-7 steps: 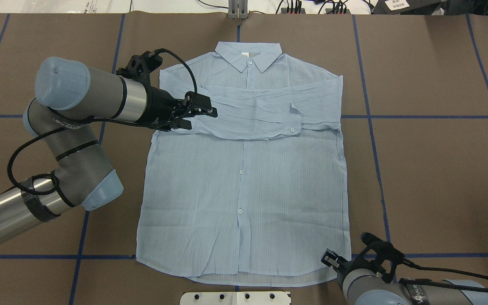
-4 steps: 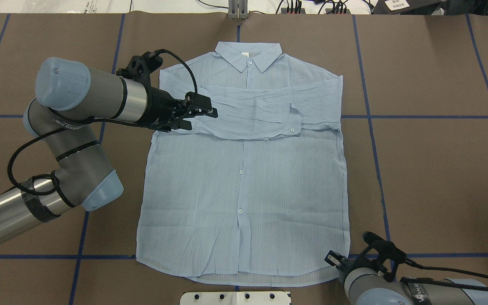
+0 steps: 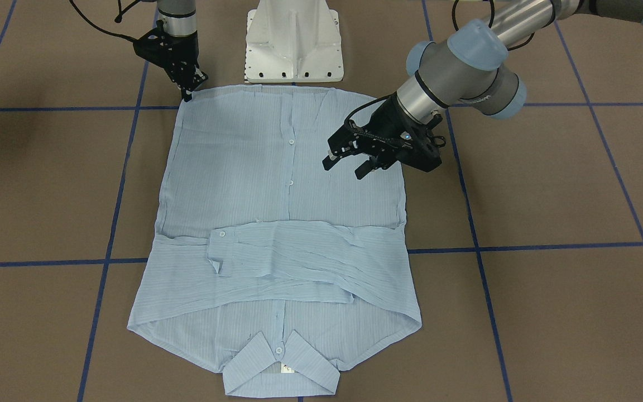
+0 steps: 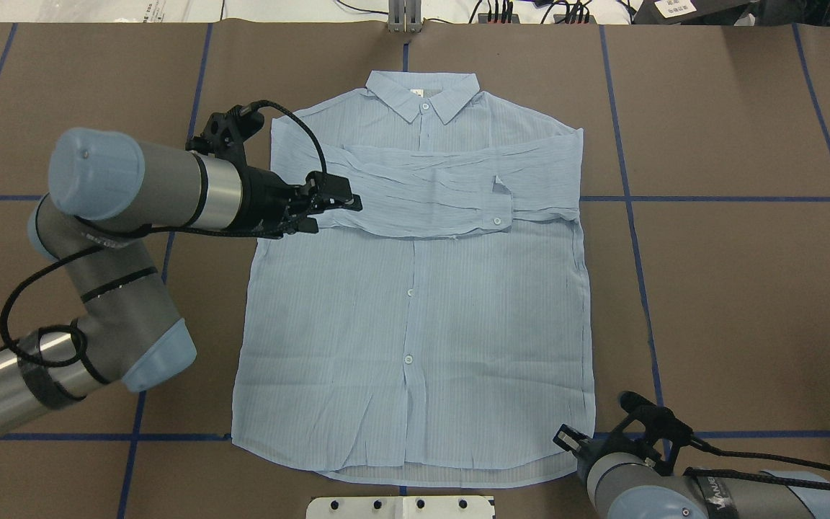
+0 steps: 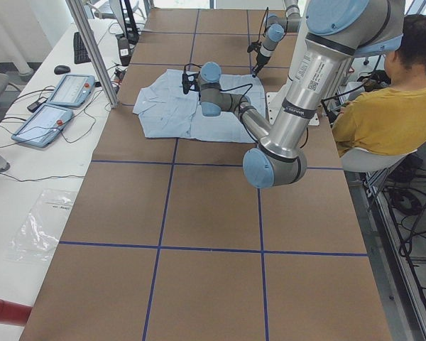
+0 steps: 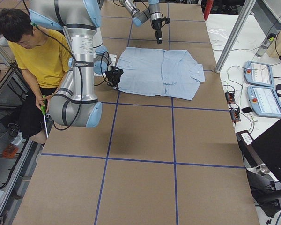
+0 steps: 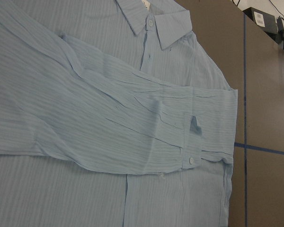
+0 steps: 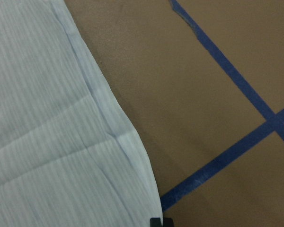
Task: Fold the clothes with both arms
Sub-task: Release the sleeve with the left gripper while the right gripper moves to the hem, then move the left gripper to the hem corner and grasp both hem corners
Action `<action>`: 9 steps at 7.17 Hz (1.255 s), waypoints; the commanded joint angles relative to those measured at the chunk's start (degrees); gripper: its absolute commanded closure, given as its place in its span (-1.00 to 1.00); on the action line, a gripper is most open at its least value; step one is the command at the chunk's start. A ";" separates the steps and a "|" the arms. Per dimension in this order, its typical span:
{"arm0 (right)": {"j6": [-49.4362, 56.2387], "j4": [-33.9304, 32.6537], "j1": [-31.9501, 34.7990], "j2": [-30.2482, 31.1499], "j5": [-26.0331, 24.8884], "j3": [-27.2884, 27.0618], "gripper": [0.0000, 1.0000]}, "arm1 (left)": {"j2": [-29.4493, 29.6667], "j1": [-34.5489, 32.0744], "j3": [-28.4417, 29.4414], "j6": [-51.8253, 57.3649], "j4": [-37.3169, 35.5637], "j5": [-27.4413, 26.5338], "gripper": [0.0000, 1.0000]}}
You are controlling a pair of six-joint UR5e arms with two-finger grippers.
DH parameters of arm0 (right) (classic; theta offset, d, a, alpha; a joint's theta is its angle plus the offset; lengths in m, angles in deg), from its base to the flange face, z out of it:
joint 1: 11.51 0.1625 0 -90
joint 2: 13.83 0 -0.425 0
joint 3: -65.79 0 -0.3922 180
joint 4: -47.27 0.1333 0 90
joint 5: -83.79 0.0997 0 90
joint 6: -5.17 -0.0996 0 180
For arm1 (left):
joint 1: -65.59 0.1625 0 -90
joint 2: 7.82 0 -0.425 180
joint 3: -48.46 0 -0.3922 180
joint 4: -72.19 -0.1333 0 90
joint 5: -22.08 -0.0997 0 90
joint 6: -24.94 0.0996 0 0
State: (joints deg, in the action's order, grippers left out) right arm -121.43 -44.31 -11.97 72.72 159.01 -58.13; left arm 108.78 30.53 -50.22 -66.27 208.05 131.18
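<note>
The light blue striped shirt (image 4: 415, 310) lies flat and buttoned on the brown table, collar (image 4: 422, 94) at the far side. Both sleeves are folded across the chest (image 7: 109, 132). My left gripper (image 4: 336, 214) hovers open and empty over the shirt's left side by the sleeve fold; in the front-facing view its fingers (image 3: 345, 167) stand apart above the cloth. My right gripper (image 3: 190, 92) points down at the hem corner (image 8: 146, 198) near the robot base. Its tips look shut. I cannot see whether cloth is pinched between them.
The white pedestal base (image 3: 293, 44) stands just behind the hem. Blue tape lines (image 4: 746, 198) cross the brown table. A seated person in a yellow shirt (image 5: 383, 117) is behind the robot. Tablets (image 6: 262, 89) lie off the table's far side.
My left arm has drawn back a little toward the left and nearer the robot, the gripper still open. The right gripper has edged slightly to the right at the hem corner. The shirt has not moved.
</note>
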 commanded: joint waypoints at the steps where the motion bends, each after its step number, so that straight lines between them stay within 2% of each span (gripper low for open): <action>1: 0.64 0.00 2.03 0.03 2.02 -1.76 1.00 | -4.26 11.27 -9.82 -0.03 -15.03 -14.54 -0.78; 2: 0.64 0.00 2.30 0.11 2.21 -1.68 1.00 | -8.71 15.41 -14.74 -0.11 -20.05 -17.58 -0.78; 4: 0.64 0.00 2.30 0.03 2.38 -1.51 1.00 | -14.18 20.52 -19.87 -0.55 -26.48 -21.72 -0.74; 6: 0.64 0.00 2.30 -0.06 2.21 -1.68 1.00 | -18.14 24.05 -20.41 -3.69 -26.61 -22.79 -0.68; 9: 0.64 0.08 2.30 0.03 2.21 -1.60 1.00 | -20.61 28.28 -19.89 -6.70 -26.87 -24.64 -0.62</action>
State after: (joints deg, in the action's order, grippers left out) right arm -120.78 -44.23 -9.66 72.71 161.23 -59.80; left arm 89.23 57.14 -70.30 -71.83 181.37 107.34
